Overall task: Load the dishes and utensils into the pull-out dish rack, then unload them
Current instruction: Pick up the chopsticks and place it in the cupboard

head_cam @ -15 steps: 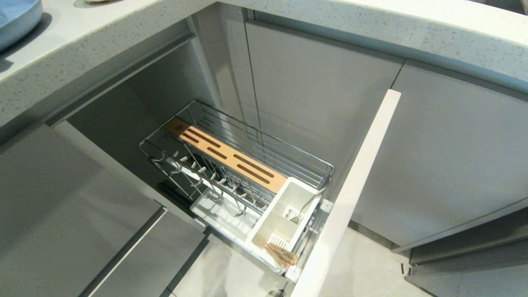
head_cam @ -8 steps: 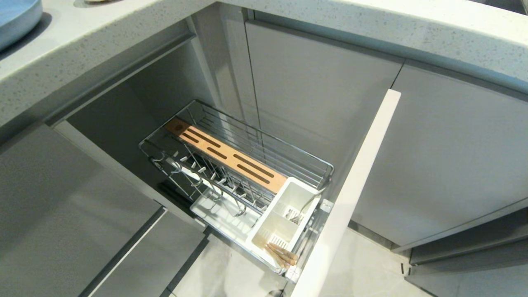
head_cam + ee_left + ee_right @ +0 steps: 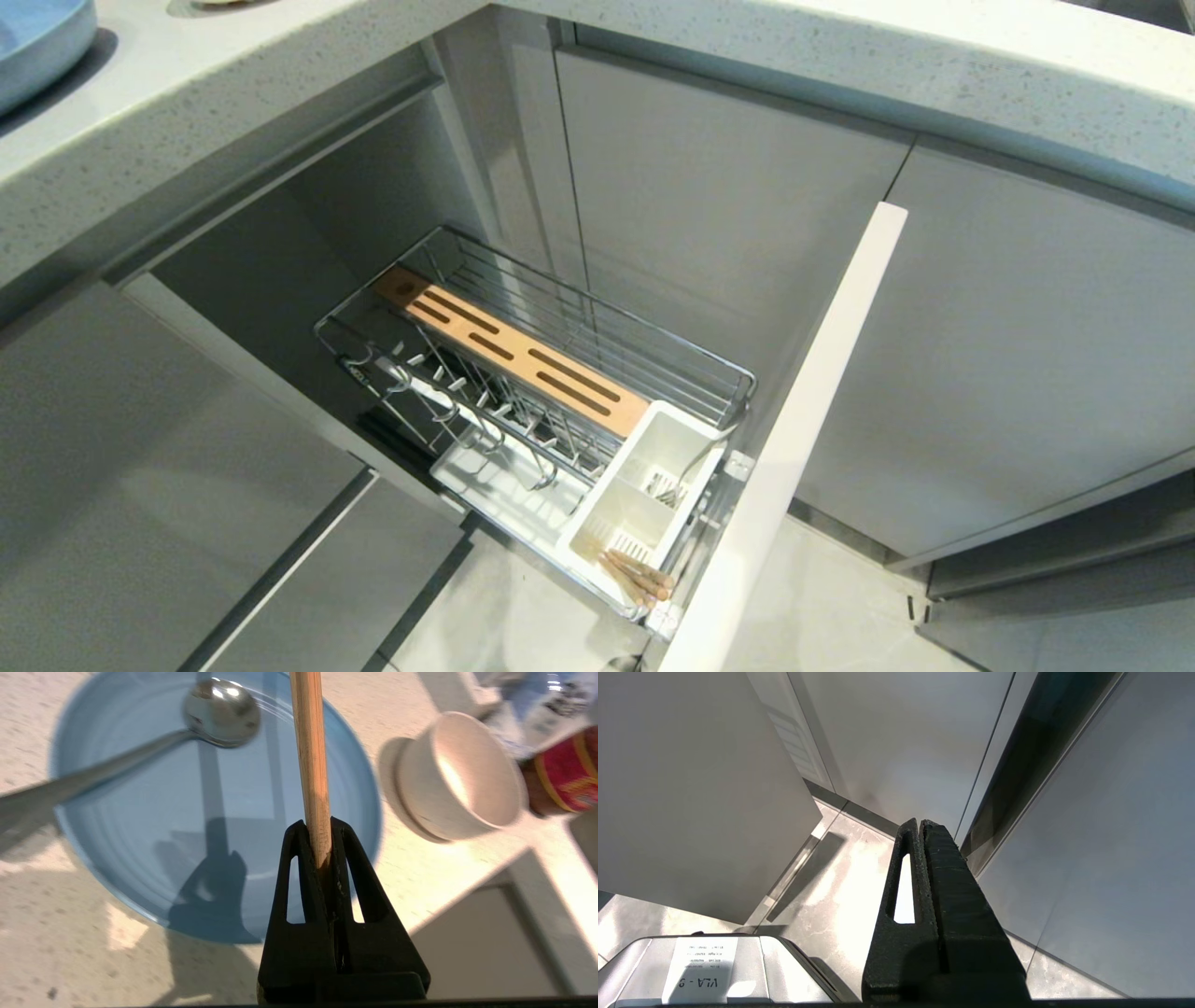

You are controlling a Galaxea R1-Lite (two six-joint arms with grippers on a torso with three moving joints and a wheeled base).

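The rack (image 3: 560, 392) is pulled out of the cabinet, and everything else is easiest placed from it. One lot of chopsticks (image 3: 637, 576) already leans in the white caddy (image 3: 644, 499) at the rack's front end, next to the front panel (image 3: 794, 439), and a thin metal handle stands in the caddy's back compartment; I can't tell what it belongs to. The plate prongs (image 3: 448, 392) and the white tray (image 3: 495, 485) below them hold nothing.

Up on the counter (image 3: 168, 103), above and to the left of the rack, the left gripper (image 3: 318, 833) is clamped tight on a single wooden chopstick (image 3: 309, 756), which sticks straight out past the fingertips. Right beneath it sits the blue plate (image 3: 140, 849), with the spoon (image 3: 219, 711) lying across it, bowl end on the plate and handle running off over the rim. The small white bowl (image 3: 460, 772) is just beside the plate on the counter. The right gripper (image 3: 922, 826) hangs down by the floor, pressed shut with nothing in it, well away from the rack.

So I'd say loading is under way: this chopstick looks bound for the caddy. The next move calls for carrying it down to the rack's front end, bringing it upright over the compartment with the other chopsticks, and clearing the caddy wall and front panel before letting go.
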